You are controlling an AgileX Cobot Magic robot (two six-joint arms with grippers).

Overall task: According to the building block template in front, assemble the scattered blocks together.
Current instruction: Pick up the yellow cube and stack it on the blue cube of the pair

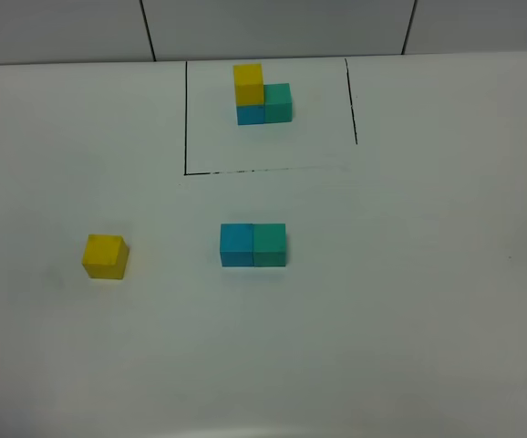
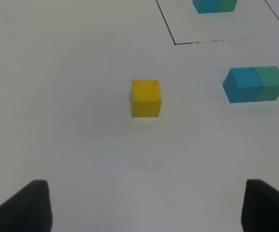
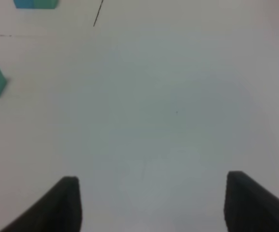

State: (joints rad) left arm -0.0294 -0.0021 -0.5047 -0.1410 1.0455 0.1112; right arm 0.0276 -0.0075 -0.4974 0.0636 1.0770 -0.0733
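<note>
Scattered blocks aren't in either gripper right now. The left gripper (image 2: 146, 186) has its fingers spread wide over bare white table (image 1: 409, 319), and the right gripper (image 3: 152, 178) is parted too, with nothing between its fingers.

Using the building block template (image 1: 262, 93) as the reference: the sky blue cube (image 1: 236, 245) and teal green cube (image 1: 270, 245) sit straight in front of it, just outside its black frame (image 1: 186, 119). They touch side to side, blue on the left like the template's bottom row. The yellow cube (image 1: 105, 255) sits alone, in front of the template and well off to its left, apart from that pair.
</note>
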